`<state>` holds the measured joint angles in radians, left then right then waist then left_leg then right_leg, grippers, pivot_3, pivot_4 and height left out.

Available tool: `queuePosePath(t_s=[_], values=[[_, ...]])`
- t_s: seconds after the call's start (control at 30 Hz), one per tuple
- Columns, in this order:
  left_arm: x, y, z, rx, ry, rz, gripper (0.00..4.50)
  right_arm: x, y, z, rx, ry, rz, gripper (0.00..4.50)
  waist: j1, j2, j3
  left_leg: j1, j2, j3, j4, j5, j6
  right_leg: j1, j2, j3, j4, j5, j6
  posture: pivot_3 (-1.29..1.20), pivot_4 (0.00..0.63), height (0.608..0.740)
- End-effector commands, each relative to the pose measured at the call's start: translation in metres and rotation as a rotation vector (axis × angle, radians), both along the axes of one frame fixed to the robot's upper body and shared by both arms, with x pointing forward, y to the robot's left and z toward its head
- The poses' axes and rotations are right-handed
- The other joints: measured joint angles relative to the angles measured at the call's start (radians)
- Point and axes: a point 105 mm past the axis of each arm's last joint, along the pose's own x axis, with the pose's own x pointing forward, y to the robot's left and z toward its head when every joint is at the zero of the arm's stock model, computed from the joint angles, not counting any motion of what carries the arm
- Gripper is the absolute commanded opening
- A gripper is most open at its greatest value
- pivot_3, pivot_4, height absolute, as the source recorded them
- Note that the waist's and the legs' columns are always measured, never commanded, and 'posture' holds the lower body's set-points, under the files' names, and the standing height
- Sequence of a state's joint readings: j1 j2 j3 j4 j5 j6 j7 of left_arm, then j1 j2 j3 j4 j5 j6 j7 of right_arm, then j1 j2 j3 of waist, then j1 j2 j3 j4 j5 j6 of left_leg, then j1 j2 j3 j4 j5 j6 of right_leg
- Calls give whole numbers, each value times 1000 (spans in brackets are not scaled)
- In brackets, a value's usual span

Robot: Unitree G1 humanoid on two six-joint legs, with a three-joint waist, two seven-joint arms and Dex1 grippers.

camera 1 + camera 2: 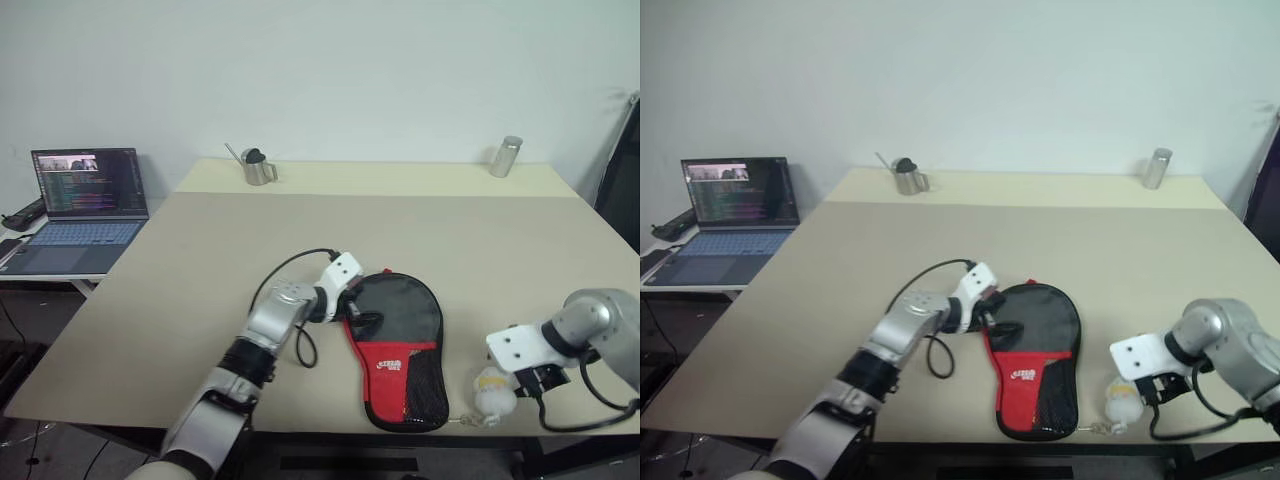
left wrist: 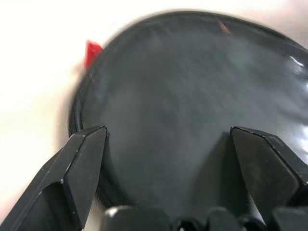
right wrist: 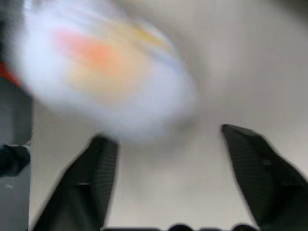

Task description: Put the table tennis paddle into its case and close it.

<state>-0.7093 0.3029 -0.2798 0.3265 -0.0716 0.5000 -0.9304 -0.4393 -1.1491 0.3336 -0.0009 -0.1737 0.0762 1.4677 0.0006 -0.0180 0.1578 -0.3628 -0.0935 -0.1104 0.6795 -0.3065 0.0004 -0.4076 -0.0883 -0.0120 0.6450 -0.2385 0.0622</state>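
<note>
Two end effectors are working near the front edge of the tabletop [image 1: 200, 300]. The case [image 1: 400, 350] is lying flat there, its round black end pointing away from the robot and its red band and mesh pocket toward the front edge. The paddle cannot be made out separately; whether it is lying inside the case cannot be told.

The left end effector [image 1: 362, 322] is sitting at the left rim of the case's round end, with one black fingertip lying over the black fabric. In the left wrist view its fingers [image 2: 82, 168] are standing wide apart, framing the dark round face of the case, with a small red tab showing at the rim. Nothing is clamped between them.

The right end effector [image 3: 178, 168] is pointing down over the tabletop, to the right of the case. Its fingers are standing apart and gripping nothing. The white charm [image 1: 494, 395] is lying on the tabletop just beside it, between the end effector and the case, linked to the case's narrow end by a short chain.

At the far edge of the tabletop, a metal cup [image 1: 258, 166] is standing on the left and a metal canister [image 1: 506, 157] on the right. An open laptop [image 1: 80, 205] is resting on a side desk to the left.
</note>
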Motion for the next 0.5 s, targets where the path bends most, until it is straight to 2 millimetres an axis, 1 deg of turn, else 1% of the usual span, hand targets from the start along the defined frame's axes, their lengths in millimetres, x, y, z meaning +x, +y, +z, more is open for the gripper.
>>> queuePosePath(t_s=[0.03,0.1,0.2,0.27,0.37,0.43,0.5], values=[[-8,14,40,-79,-95,-50,4500,12,-23,24,29,-27,-90,4455,0,1,2,0,0,0,0,0,0,-1,0,0,0,0,0,0,150,740],[-12,28,56,-100,-141,-56,4500,15,-33,33,98,-4,-163,4455,-1,2,5,-2,0,1,0,0,0,-3,0,1,0,0,-1,0,150,740],[-22,61,78,-131,-194,-68,4500,21,-36,59,311,18,-278,4455,-4,4,7,-2,0,1,-1,0,0,-4,0,1,-1,0,-1,0,150,740],[-27,83,87,-137,-205,-62,4500,24,-42,73,396,6,-333,4455,-6,6,8,-2,0,2,-2,0,0,-4,0,1,-1,0,-2,0,150,740],[-32,123,100,-130,-210,-20,4500,31,-44,97,516,-44,-377,4455,-5,7,10,-2,1,1,-3,0,0,-4,0,1,-1,0,-3,0,150,740],[-36,145,106,-121,-214,3,4500,34,-42,108,568,-75,-382,4455,-5,8,11,-2,1,1,-3,0,0,-4,0,1,-1,-1,-3,0,150,740],[-43,165,111,-101,-219,22,4500,32,-38,116,612,-83,-375,4455,-5,8,11,-3,0,1,-3,0,0,-5,0,1,-1,-1,-3,0,150,740]])
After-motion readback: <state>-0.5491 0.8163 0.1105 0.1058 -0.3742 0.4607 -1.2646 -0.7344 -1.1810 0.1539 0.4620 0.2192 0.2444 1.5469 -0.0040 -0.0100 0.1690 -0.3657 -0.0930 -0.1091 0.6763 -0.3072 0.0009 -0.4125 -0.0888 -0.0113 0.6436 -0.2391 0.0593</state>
